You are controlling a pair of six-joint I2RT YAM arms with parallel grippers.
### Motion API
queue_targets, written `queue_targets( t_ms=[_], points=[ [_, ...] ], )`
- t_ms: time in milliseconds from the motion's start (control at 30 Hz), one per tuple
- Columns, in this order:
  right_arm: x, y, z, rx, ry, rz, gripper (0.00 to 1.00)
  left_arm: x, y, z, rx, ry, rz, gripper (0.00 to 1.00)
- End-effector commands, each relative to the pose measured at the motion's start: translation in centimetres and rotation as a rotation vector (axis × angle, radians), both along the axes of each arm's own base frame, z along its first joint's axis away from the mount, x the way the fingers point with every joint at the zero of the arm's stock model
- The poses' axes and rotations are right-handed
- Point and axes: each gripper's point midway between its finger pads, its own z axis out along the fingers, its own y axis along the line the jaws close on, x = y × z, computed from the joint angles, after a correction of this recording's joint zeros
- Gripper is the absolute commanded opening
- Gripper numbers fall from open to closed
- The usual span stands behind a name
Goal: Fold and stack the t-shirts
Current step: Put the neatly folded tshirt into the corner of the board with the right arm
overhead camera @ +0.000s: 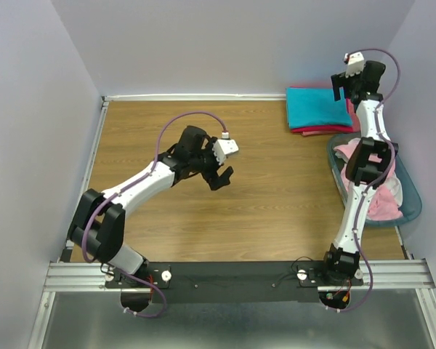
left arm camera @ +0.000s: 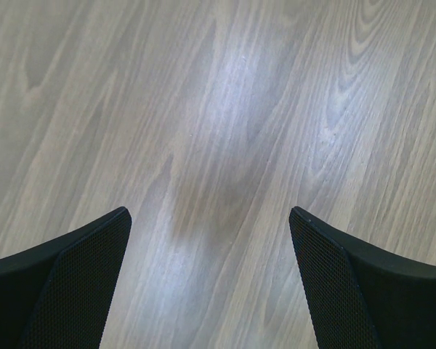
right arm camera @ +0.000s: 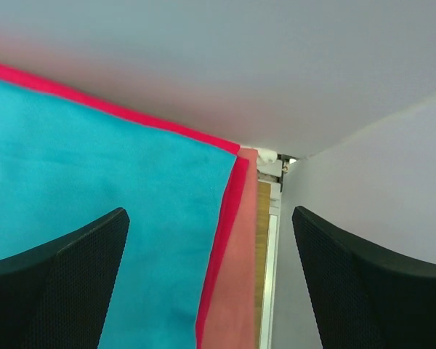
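Teal t-shirt [overhead camera: 318,107] lies folded on top of a stack, just below and to the left of the right gripper [overhead camera: 346,90]. The edge of a crimson-pink t-shirt [overhead camera: 325,130] shows beneath it. Between that gripper and its own base, light pink t-shirts [overhead camera: 381,205] sit crumpled in the basket [overhead camera: 413,211]. The left gripper [overhead camera: 223,178] hangs over the bare table [overhead camera: 203,218], well apart from all cloth.

Left wrist view: fingers [left arm camera: 73,283] are spread wide with nothing between them and only wood grain below. Released, empty.

Right wrist view: fingers [right arm camera: 65,283] are likewise spread and nothing is held. Teal fills the field below and to the left of the jaws. The crimson strip runs under the gap, and the edge of a salmon t-shirt [right arm camera: 240,291] lies just right of it. Beyond that are the table rim and the wall.

Judgement: the teal shirt looks placed and let go, so the stacking step for it reads as done. Three shirts are stacked and the basket load is not yet folded. The next move calls for the right arm to draw back over the basket and pinch a single pink layer, not the clump. It should then carry that shirt to the open wood under the left gripper, which is needed for a second corner.
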Motion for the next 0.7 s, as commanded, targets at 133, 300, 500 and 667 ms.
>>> queue_targets(
  t_ms=[133, 300, 500, 667],
  points=[
    [-5.6, 4.4, 14.0, 0.264, -0.165, 0.026, 1.0, 2.1, 2.9, 6.9, -0.145, -0.066, 0.131, 0.97],
    [-11.5, 7.9, 18.5, 0.397, -0.123, 0.08, 1.0, 4.9, 8.1, 10.5, -0.2, -0.1, 0.279, 0.98],
    [-19.2, 12.6, 15.2, 0.553, 0.101, 0.132, 1.0, 5.9, 14.7, 11.9, -0.174, -0.129, 0.45, 0.97],
    [-26.3, 16.0, 11.7, 0.527, 0.209, 0.172, 1.0, 4.3, 18.3, 10.0, -0.093, -0.135, 0.545, 0.97]
  ],
)
